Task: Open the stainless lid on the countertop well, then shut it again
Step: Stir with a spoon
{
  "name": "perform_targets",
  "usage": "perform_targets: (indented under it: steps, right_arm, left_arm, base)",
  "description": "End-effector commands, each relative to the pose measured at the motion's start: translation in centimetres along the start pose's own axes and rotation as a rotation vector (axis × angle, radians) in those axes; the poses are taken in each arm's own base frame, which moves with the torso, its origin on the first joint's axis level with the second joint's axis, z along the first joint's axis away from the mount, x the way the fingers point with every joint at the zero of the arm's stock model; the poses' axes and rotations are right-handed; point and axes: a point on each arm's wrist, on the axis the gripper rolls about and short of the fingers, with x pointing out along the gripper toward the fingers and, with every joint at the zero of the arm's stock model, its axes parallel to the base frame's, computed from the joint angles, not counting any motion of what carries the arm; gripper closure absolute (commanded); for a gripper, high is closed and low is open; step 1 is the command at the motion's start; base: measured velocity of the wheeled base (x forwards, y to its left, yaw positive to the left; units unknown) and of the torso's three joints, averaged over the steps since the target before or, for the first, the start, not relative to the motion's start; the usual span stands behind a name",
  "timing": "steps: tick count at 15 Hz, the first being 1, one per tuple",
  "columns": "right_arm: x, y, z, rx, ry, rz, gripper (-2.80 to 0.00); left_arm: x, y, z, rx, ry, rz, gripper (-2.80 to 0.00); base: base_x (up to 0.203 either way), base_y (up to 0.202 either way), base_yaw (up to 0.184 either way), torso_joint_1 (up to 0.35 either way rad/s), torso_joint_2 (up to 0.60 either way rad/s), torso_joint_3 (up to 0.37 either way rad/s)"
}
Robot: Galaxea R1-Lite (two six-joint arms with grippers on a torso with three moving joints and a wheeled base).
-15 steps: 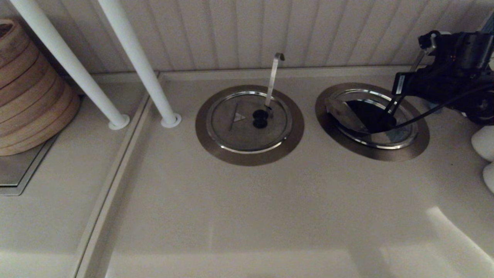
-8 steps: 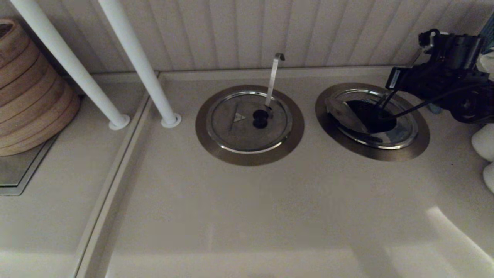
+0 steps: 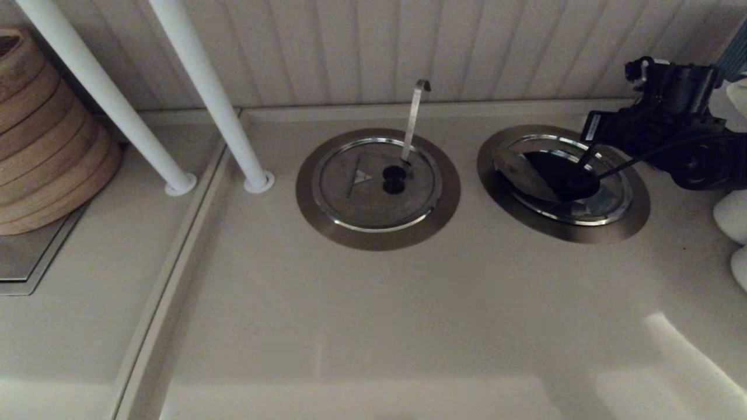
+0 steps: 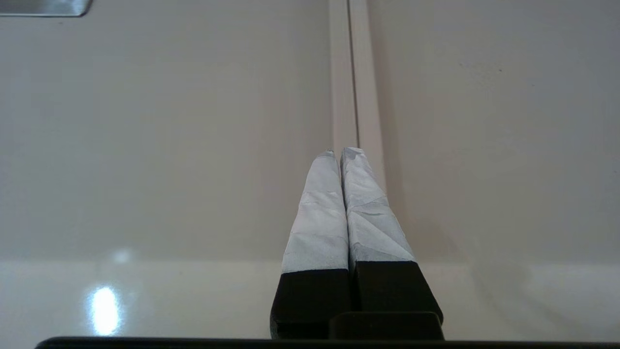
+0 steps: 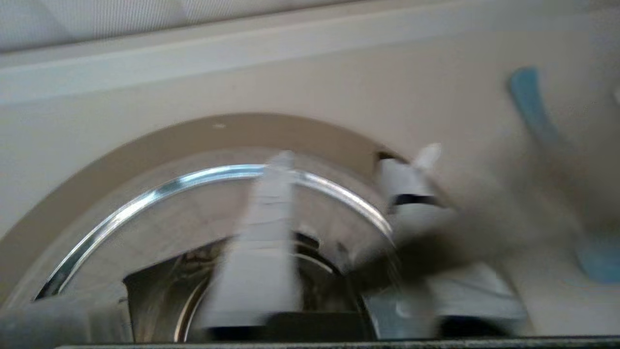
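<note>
The stainless lid [image 3: 522,172] on the right-hand countertop well [image 3: 583,233] is folded. Its left half stands tilted up over the dark hole [image 3: 563,175], and its right half, with the bluish smudge [image 3: 604,201], lies flat. My right gripper [image 3: 585,160] hangs over the well's far right rim, open. In the right wrist view the gripper [image 5: 358,155] has its fingers [image 5: 271,232] wide apart, with the lid's bright edge [image 5: 193,177] running behind them. My left gripper [image 4: 341,151] is shut and empty above the bare counter, and it shows only in the left wrist view.
A like well with a flat lid [image 3: 362,192] and a curled-hook ladle handle [image 3: 414,116] sits in the middle. Two white poles [image 3: 210,99] and stacked bamboo steamers [image 3: 41,140] stand at the left. White objects [image 3: 732,216] sit at the right edge, and the panelled wall is close behind.
My right gripper has moved a little down and sideways at the well. The lid's left half stays tilted up, perhaps slightly lower. The left arm has not moved.
</note>
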Motion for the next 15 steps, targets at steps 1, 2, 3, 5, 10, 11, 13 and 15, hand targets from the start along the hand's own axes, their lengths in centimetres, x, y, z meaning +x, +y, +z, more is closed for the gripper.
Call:
perform_targets:
  steps: [1,2,3,5,10,11,13,15]
  right_arm:
    - [0.2,0.0,-0.1,0.002,-0.002,-0.003,-2.8]
    - [0.2,0.0,0.0,0.003,-0.003,-0.003,-2.8]
    - [0.2,-0.1,0.1,0.003,-0.006,-0.006,-2.8]
    - [0.2,-0.2,0.1,0.001,-0.012,-0.04,-2.8]
    - [0.4,-0.2,0.5,-0.018,-0.031,-0.096,-2.8]
    - [0.3,-0.1,0.5,-0.017,-0.03,-0.093,-2.8]
    - [0.4,0.8,0.1,-0.014,-0.023,-0.075,-2.8]
    - [0.7,1.2,-0.2,-0.01,-0.041,-0.067,-2.8]
  left_arm:
    - [0.0,0.0,0.0,-0.001,0.0,0.0,0.0]
    - [0.0,0.0,0.0,-0.001,0.0,0.0,0.0]
    - [0.0,0.0,0.0,-0.001,0.0,0.0,0.0]
    - [0.0,0.0,0.0,-0.001,-0.002,0.0,0.0]
    - [0.0,0.0,0.0,-0.001,0.0,0.0,0.0]
    - [0.0,0.0,0.0,-0.001,-0.001,0.0,0.0]
    - [0.0,0.0,0.0,-0.001,0.0,0.002,0.0]
    - [0.0,0.0,0.0,-0.001,-0.002,0.0,0.0]
  base:
    - [0.0,0.0,0.0,0.0,0.0,0.0]
    - [0.0,0.0,0.0,0.0,0.0,0.0]
    - [0.0,0.0,0.0,0.0,0.0,0.0]
    - [0.0,0.0,0.0,0.0,0.0,0.0]
    - [0.0,0.0,0.0,0.0,0.0,0.0]
    - [0.0,0.0,0.0,0.0,0.0,0.0]
    - [0.0,0.0,0.0,0.0,0.0,0.0]
    - [0.0,0.0,0.0,0.0,0.0,0.0]
